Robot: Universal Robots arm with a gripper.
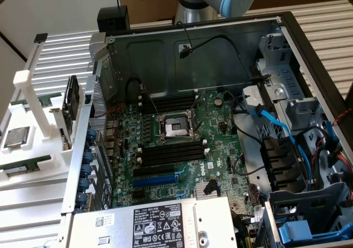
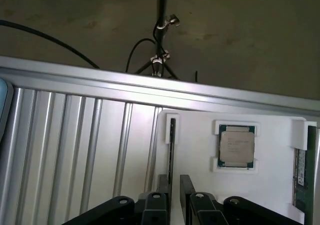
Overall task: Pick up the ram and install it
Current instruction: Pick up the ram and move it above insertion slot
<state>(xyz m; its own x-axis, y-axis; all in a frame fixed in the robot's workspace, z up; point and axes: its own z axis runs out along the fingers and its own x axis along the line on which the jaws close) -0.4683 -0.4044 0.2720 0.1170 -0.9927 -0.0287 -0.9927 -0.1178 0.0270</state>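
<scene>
The hand (image 2: 175, 181), flat black jaws spread wide and empty, hovered near the square silver-topped processor (image 2: 236, 146); the thin green ram (image 2: 300, 170) lay on that processor's far side, in a white tray (image 2: 195, 150).

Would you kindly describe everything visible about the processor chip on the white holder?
The processor chip is square, with a dull silver metal top bearing faint printed lines and a thin green board edge showing around it. It lies flat, top up, in a shallow seat of the white holder, framed by raised white tabs on two opposite sides. Nothing else touches it.
</scene>
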